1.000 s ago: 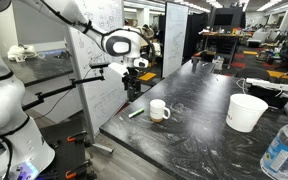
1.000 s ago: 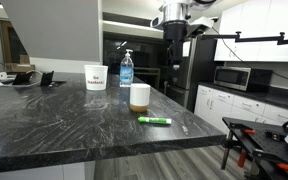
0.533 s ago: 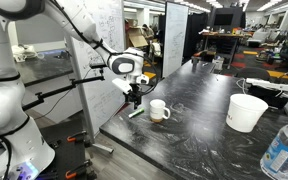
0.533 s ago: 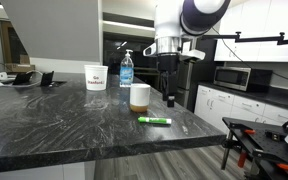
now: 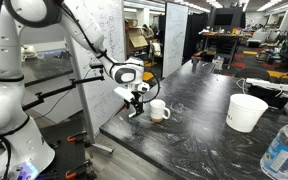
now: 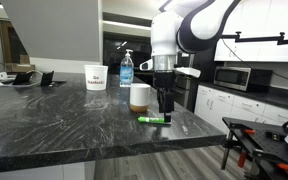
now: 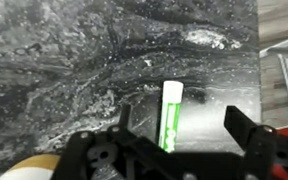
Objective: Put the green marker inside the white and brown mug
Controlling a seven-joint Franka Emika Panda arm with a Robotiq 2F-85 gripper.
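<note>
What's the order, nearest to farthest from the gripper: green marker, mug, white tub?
In an exterior view, from the gripper:
1. Green marker, just under it.
2. White and brown mug, close beside it.
3. White tub, far behind the mug.

opposed exteriors, wrist above green marker point(image 7: 171, 115)

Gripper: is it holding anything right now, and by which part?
Nothing is held. The gripper is open, and in the wrist view the green marker lies flat on the counter between its spread fingers.
</note>
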